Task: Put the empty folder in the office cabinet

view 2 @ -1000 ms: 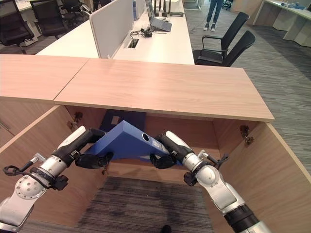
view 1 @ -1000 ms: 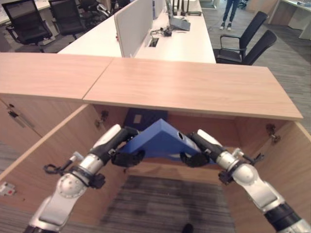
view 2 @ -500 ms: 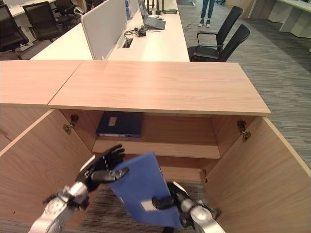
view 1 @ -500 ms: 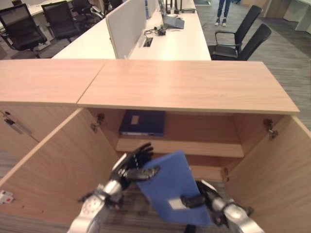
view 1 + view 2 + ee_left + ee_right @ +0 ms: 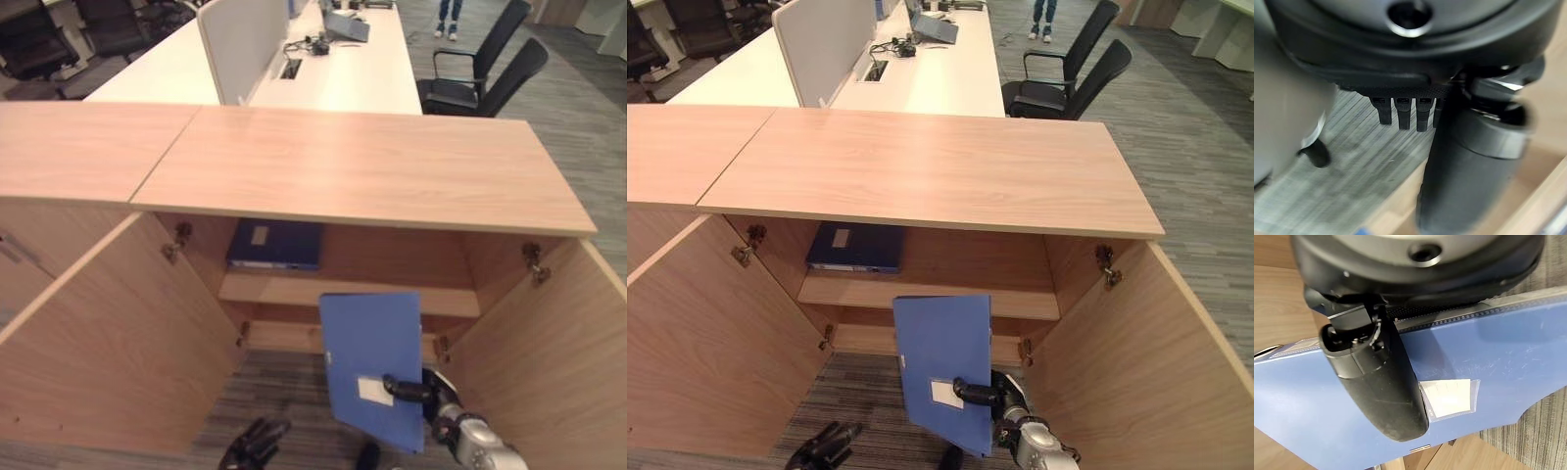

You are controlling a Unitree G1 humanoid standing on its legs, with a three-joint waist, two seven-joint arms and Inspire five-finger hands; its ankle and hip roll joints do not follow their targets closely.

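A blue folder [image 5: 372, 362] with a white label [image 5: 1447, 396] stands nearly upright in front of the open cabinet's lower shelf space [image 5: 284, 338]. My right hand [image 5: 434, 394] holds it by its lower right edge, with the thumb [image 5: 1376, 382] pressed across the blue face [image 5: 1488, 352] beside the label. The fingers are behind the folder. My left hand [image 5: 253, 448] hangs low over the carpet, apart from the folder, with fingers [image 5: 1400, 112] straight and nothing in it.
A second dark blue folder [image 5: 276, 245] lies flat on the left of the upper shelf [image 5: 392, 294]. Both cabinet doors, left [image 5: 118, 333] and right [image 5: 578, 372], stand open. Beyond the wooden cabinet top [image 5: 362, 166] are desks, office chairs [image 5: 480, 73] and a person's legs.
The left hand has let go of the folder and dropped towards the floor. The right hand alone now holds the folder, which has swung more upright. The camera has shifted too.
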